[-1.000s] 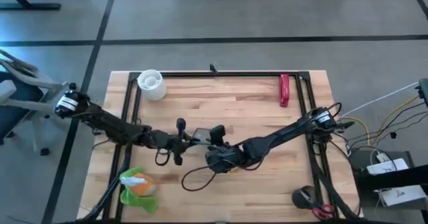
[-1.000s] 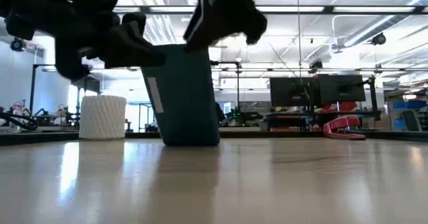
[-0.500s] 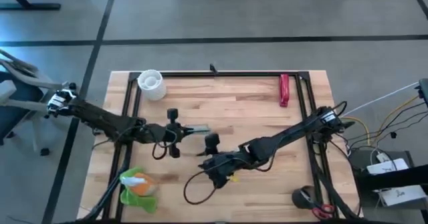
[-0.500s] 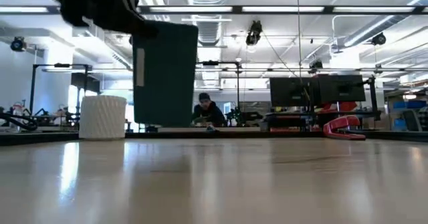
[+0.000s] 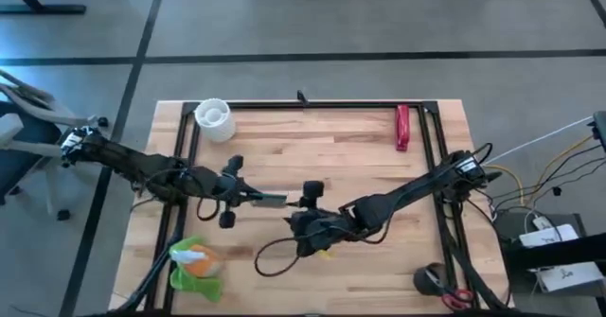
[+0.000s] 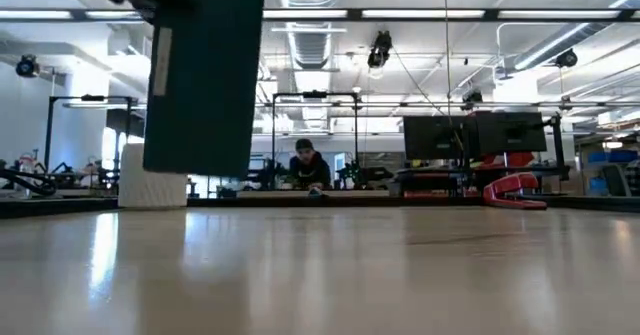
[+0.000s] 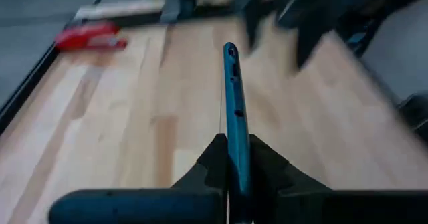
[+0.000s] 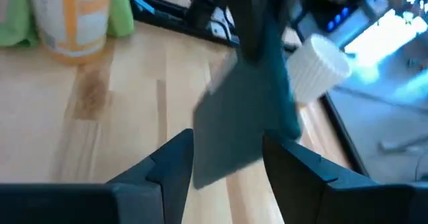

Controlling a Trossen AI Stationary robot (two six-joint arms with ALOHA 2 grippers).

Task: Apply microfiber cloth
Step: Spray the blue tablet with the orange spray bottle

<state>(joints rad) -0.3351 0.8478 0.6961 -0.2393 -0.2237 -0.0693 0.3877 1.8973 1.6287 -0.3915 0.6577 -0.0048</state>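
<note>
**Microfiber cloth lies nearer our left arm, off to the table's near left corner**

The microfiber cloth (image 5: 189, 265) sits bunched at the near left corner of the table, with an orange bottle (image 5: 199, 257) standing against it. Neither of our grippers touches it.

Our left gripper (image 5: 248, 197) is clamped on one end of a thin dark slab (image 5: 268, 201), held on edge and lifted clear of the table; in the low view it hangs in the air with open space beneath it. From this gripper the cloth lies toward the near edge and a little back along the arm's own side, near but apart. The slab's long axis points away from the gripper toward the table's middle, so its free end faces our right gripper rather than the cloth.

Our right gripper (image 5: 305, 206) hovers just past the slab's free end with its fingers spread and nothing between them. In the right wrist view the slab fills the gap ahead, and the cloth and bottle show beyond it.

We judge the left arm to be nearer the cloth, but it is occupied; the free right gripper would have to reach past the slab toward that corner.

A white ribbed cup (image 5: 214, 118) and a red stapler (image 5: 402, 128) stand at the far edge, well away.
</note>
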